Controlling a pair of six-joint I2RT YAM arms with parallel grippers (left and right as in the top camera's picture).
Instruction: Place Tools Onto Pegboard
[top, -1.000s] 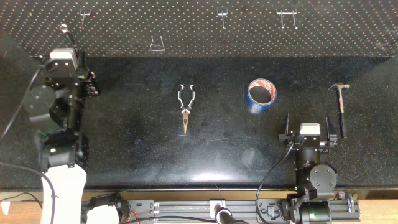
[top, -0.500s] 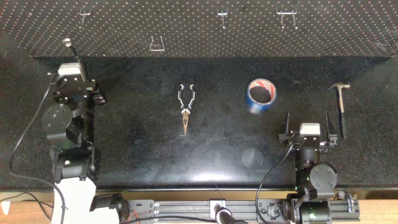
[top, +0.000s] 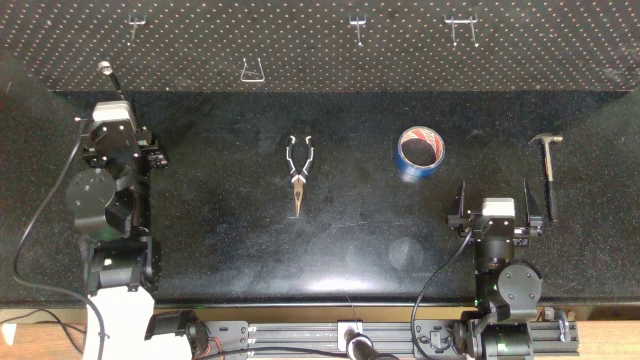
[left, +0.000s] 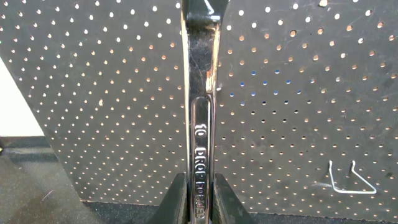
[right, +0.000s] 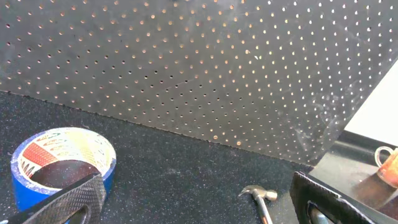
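At the left, the left gripper (left: 199, 198) is clamped on the shank of a wrench (left: 201, 93). It holds the wrench upright with the far end raised against the pegboard (left: 93, 93), apparently so that end can be hung on the small hook (top: 135, 24) nearby. A wire loop hook (top: 252, 70) sits further right, lower on the board. On the worktop (top: 210, 210) the pliers (top: 300, 175) lie near the middle, handles toward the board, with the blue tape roll (top: 421, 148) beyond them. The right gripper (top: 496, 195) sits low between tape and hammer (top: 547, 170), fingers apart and holding nothing, likely waiting its turn.
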